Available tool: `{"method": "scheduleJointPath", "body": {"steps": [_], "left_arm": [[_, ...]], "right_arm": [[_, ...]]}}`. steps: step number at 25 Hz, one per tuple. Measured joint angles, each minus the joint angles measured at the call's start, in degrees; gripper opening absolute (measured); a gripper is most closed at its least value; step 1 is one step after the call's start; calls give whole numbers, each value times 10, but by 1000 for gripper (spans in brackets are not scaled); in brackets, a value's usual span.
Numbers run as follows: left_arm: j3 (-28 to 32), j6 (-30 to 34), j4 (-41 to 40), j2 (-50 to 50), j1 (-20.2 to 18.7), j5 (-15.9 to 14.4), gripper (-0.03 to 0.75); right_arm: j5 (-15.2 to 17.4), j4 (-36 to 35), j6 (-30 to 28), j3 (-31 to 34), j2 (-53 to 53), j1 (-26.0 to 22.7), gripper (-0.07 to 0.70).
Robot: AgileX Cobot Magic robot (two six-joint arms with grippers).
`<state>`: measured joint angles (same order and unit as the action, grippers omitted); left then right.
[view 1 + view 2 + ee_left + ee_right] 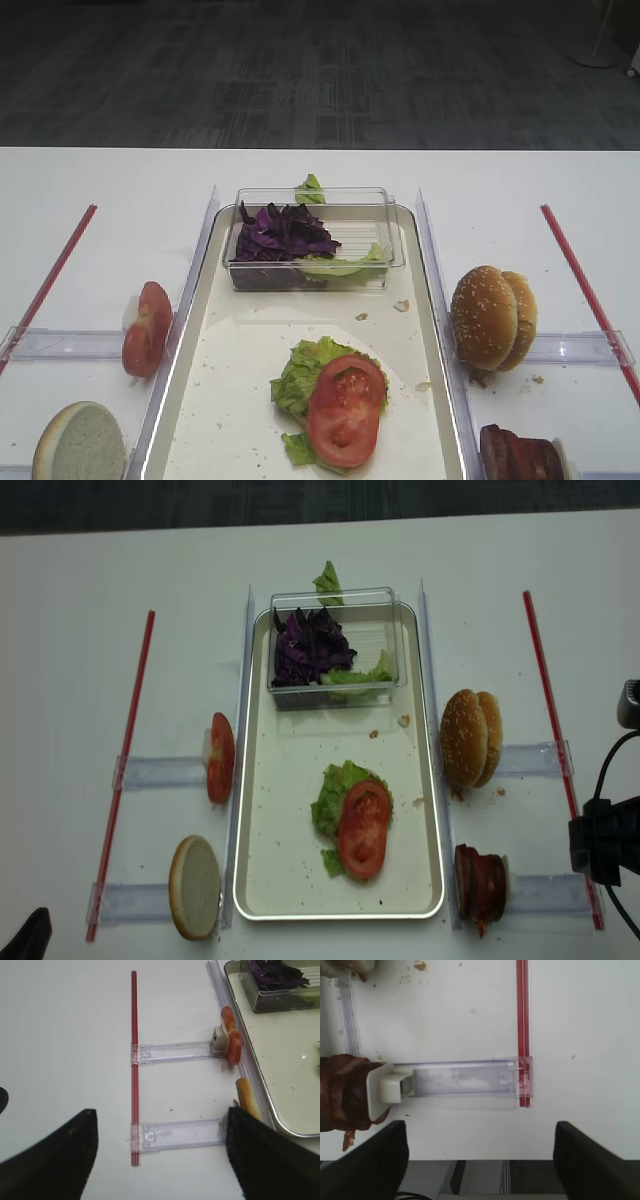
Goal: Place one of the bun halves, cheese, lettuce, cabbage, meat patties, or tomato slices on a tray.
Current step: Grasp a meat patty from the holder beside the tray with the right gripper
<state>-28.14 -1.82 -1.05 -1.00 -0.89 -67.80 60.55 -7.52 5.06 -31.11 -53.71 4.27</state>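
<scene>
The cream tray (pixel 225 400) holds lettuce (pixel 300 375) with two tomato slices (pixel 345 408) on top. Purple cabbage (pixel 283 232) fills a clear box at the tray's far end. Left of the tray stand upright tomato slices (pixel 147 328) and a bun half (pixel 80 443) with its pale cut face toward the tray. On the right are sesame bun halves (pixel 492 317) and meat patties (pixel 520 455). Cheese is out of view. My right gripper (pixel 480 1160) hangs open over the table's front edge, right of the meat patties (pixel 340 1092). My left gripper (pixel 160 1155) is open above a clear holder (pixel 175 1132), beside the bun half (pixel 247 1100).
Red strips (pixel 125 750) (pixel 550 700) run along the table outside clear plastic holders (pixel 160 772) (pixel 535 758). Crumbs dot the tray floor. The right arm's dark body (pixel 605 840) sits at the table's right edge. More lettuce (pixel 328 578) lies behind the clear box.
</scene>
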Motion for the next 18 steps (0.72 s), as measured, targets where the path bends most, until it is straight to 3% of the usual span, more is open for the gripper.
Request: {"method": "scheduleJointPath", "body": {"steps": [8, 12, 18], "left_arm": [[0, 0, 0, 0, 0, 0, 492], [0, 0, 0, 0, 0, 0, 492], [0, 0, 0, 0, 0, 0, 492]], "right_arm": [[-6, -25, -1, 0, -35, 20, 610], [-35, -27, 42, 0, -60, 88, 610], [-75, 0, 154, -2, -98, 210, 610]]}}
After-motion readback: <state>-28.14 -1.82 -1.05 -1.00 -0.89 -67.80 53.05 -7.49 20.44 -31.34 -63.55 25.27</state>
